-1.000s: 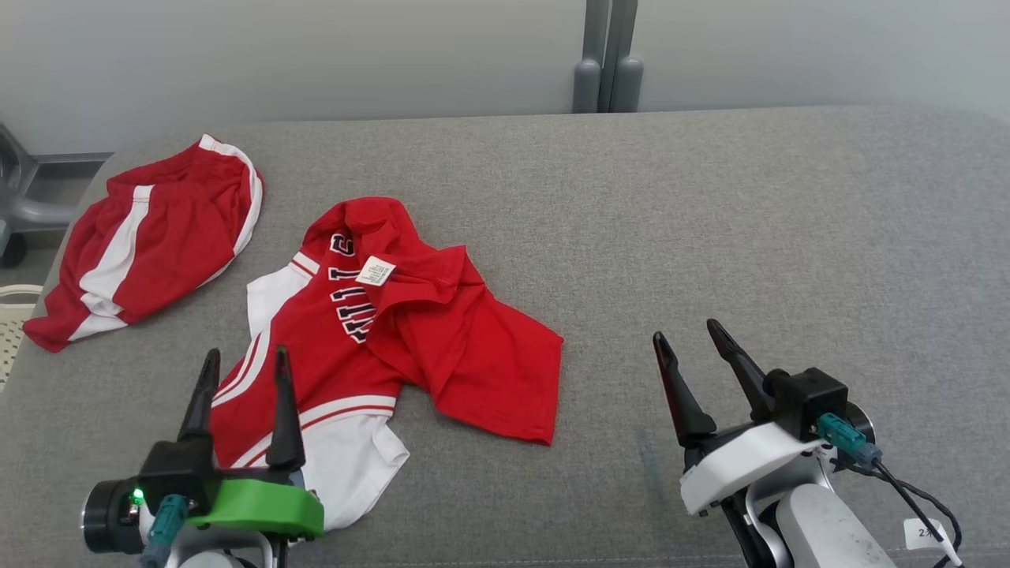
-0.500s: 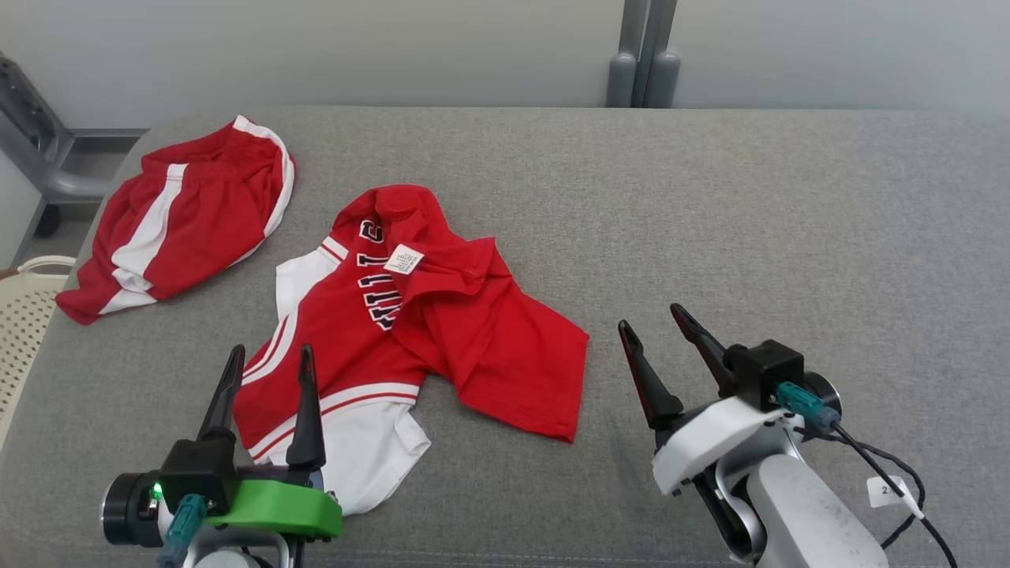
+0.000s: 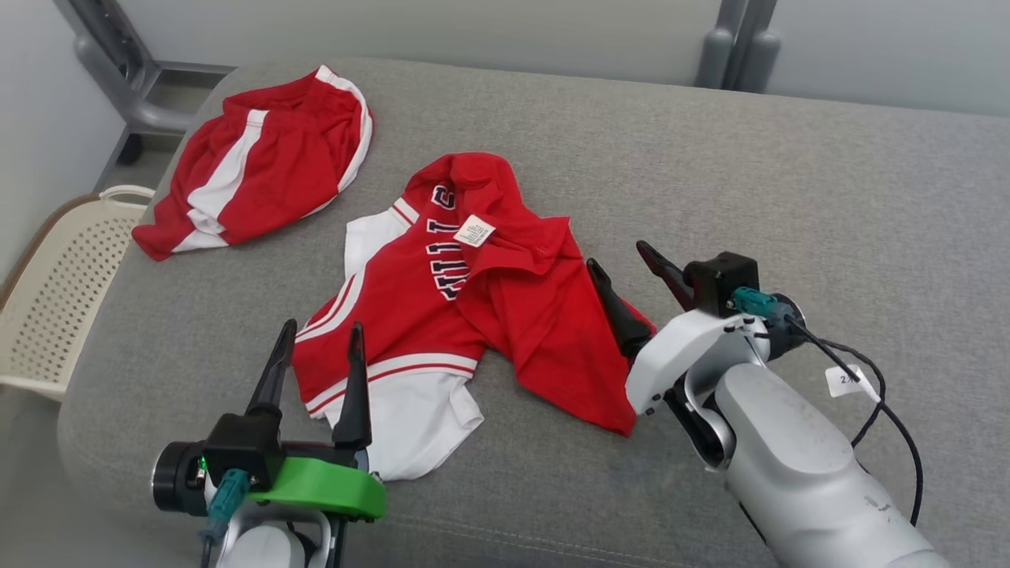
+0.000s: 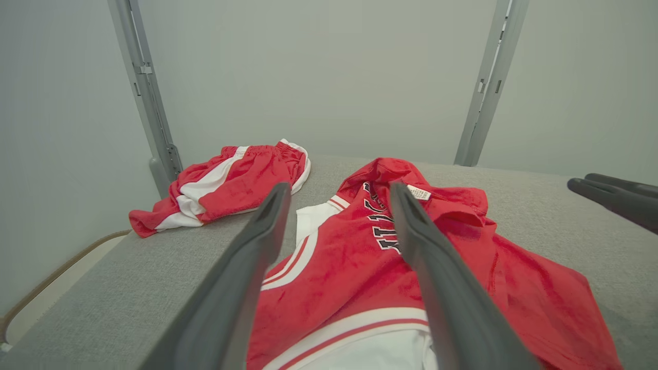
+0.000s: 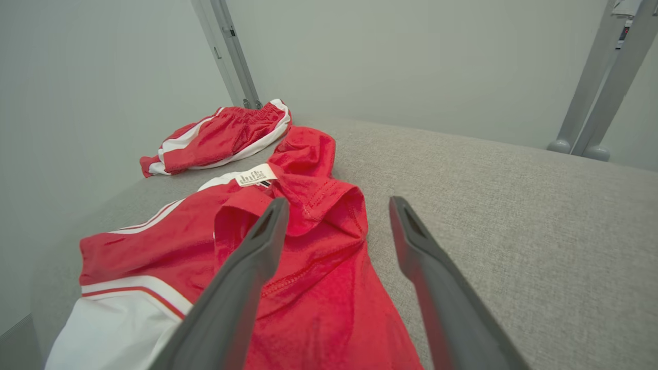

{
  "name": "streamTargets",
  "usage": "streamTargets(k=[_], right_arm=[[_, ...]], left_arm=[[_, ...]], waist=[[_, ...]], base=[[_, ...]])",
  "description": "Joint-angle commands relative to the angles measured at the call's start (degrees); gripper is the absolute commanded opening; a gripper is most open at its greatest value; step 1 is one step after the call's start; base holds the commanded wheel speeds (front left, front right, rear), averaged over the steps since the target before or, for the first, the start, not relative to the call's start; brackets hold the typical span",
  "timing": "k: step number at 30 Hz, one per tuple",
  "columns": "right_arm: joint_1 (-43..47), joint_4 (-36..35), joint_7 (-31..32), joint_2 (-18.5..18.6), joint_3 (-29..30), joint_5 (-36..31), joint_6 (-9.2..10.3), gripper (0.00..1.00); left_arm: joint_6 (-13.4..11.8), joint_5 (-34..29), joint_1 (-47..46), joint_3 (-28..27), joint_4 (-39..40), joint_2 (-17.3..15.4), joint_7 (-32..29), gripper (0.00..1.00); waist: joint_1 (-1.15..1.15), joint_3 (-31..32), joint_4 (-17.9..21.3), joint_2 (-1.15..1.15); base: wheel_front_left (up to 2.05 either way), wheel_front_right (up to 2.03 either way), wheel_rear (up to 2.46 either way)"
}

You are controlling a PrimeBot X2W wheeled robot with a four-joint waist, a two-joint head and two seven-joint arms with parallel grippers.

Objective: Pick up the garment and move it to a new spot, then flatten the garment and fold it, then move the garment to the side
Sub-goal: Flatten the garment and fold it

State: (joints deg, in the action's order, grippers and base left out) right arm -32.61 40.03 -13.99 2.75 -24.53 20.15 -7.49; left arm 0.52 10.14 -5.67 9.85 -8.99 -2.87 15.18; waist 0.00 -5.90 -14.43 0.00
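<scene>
The grey bench [image 3: 789, 197] lies under the red-and-white jersey [image 3: 505, 315], which sits crumpled, one part folded over its lettering. Red shorts [image 3: 268, 158] lie beyond the jersey's far left, apart from it. The right gripper [image 3: 616, 255] hovers at the jersey's right edge, fingers spread and empty. The left gripper [image 3: 323, 326], likewise spread, hangs over the jersey's near white hem. By my judgement nothing is done yet: lifting, flattening, folding and setting aside all remain.

Soft knit cloth on the jersey [image 3: 536, 315], coarse matt woven fabric on the cushion [image 3: 789, 173], perforated plastic on the basket [image 3: 55, 300].
</scene>
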Motion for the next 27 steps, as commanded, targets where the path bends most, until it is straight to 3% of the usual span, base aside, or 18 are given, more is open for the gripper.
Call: streamTargets(k=[1,13,24,25,26,27], right_arm=[[-1.81,1.98,-0.38,0.24,-0.47,0.97,0.00,1.00],[-11.31,17.49,-0.98,0.26,-4.66,11.09,0.00,1.00],[-15.49,24.54,-1.19,0.24,-8.18,18.20,0.00,1.00],[-15.76,24.89,-1.20,0.26,-8.42,18.52,0.00,0.77],[-16.35,25.36,-1.19,0.26,-8.73,19.02,0.00,0.00],[-16.50,25.38,-1.20,0.25,-8.84,19.16,0.00,0.00]], left_arm=[[-0.35,0.45,-1.14,0.60,-0.09,-0.05,0.00,1.00],[-1.91,2.83,-3.56,6.11,-0.79,-0.04,0.01,1.00],[-2.61,3.96,-4.28,8.41,-1.16,-0.05,0.01,1.00],[-2.64,4.13,-4.28,8.55,-1.19,-0.05,0.01,1.00],[-2.74,4.38,-4.25,8.73,-1.25,-0.05,0.01,1.00],[-2.79,4.43,-4.29,8.75,-1.27,-0.05,0.01,1.00]], waist=[[0.00,-2.24,-3.32,0.00],[0.00,-4.97,-9.43,0.00],[0.00,-5.67,-11.84,0.00],[0.00,-5.79,-12.00,0.00],[0.00,-6.02,-12.19,0.00],[0.00,-6.12,-12.24,0.00]], base=[[0.00,0.00,0.00],[0.00,0.00,0.00],[0.00,0.00,0.00],[0.00,0.00,0.00],[0.00,0.00,0.00],[0.00,0.00,0.00]])
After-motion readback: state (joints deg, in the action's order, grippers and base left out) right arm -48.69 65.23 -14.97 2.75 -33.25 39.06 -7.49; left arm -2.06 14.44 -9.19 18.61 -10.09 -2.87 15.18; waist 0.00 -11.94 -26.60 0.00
